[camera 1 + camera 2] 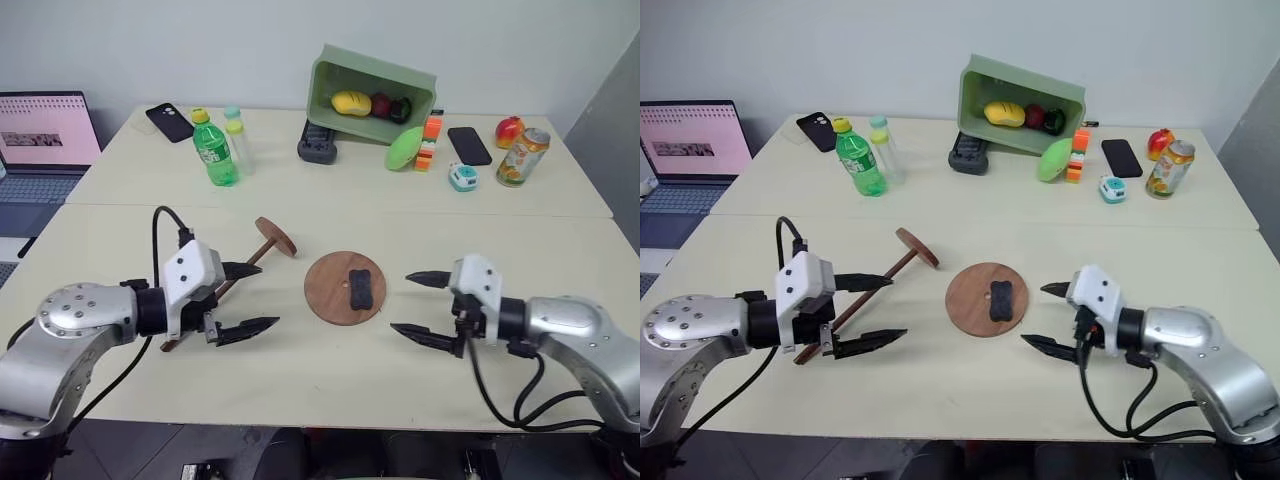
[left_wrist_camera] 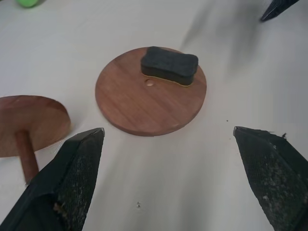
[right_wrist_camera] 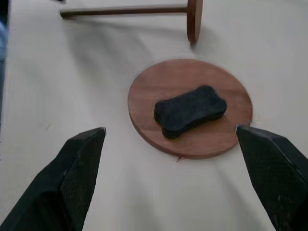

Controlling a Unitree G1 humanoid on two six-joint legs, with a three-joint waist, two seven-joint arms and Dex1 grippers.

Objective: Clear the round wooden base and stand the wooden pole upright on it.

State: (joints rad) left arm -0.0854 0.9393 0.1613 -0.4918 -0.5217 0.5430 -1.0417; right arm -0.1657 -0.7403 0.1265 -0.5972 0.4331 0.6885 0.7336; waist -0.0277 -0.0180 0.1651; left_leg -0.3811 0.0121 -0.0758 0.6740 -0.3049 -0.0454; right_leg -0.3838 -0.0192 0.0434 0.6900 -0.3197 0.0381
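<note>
On table (image 1: 300, 380), black pad (image 1: 360, 287) lying on round base (image 1: 330, 300), pole (image 1: 262, 253) on its side nearby, left gripper (image 1: 248, 298) and right gripper (image 1: 420, 307) both spread, empty.

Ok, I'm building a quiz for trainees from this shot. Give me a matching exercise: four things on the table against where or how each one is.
Things:
1. black block
2. wooden pole
3. green bin
4. right gripper

States:
A. tipped on its side, fruit inside
B. open, holding nothing
C. lying on the round wooden base
D. lying flat on the table

Pairs: 1-C, 2-D, 3-A, 4-B
</note>
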